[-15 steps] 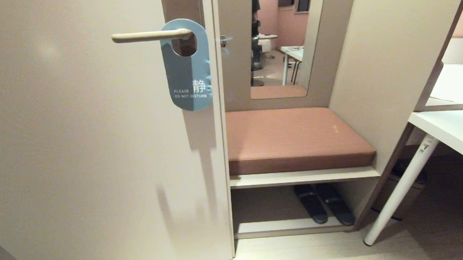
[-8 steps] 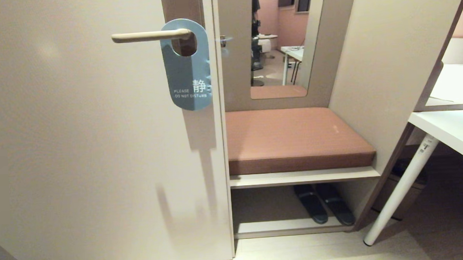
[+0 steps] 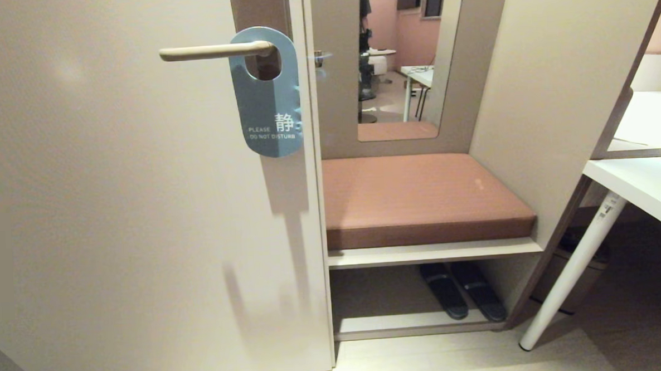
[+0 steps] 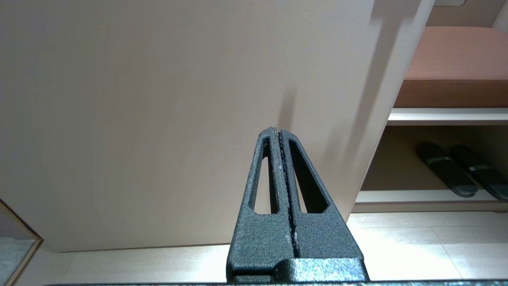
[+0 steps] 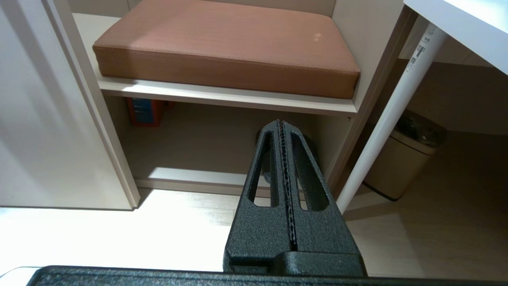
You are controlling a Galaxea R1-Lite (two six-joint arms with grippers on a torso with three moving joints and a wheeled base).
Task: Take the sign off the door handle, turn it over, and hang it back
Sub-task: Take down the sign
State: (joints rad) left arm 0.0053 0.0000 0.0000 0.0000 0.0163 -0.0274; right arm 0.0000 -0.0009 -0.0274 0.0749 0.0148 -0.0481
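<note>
A hotel room entry: the sign [image 3: 268, 93] reading "PLEASE DO NOT DISTURB" hangs on the door handle [image 3: 213, 51], beside a cushioned bench [image 3: 420, 198] with slippers [image 3: 460, 291] beneath.

The door [image 3: 114, 217] face below the door handle [image 3: 213, 51] lies bare, with open air in front of it. The sign [image 3: 268, 93] hangs on the handle's inner end, close to the door edge. Just right of that edge stands the alcove wall with the mirror [image 3: 400, 60], the cushioned bench [image 3: 420, 198] below it, narrowing access from that side
</note>
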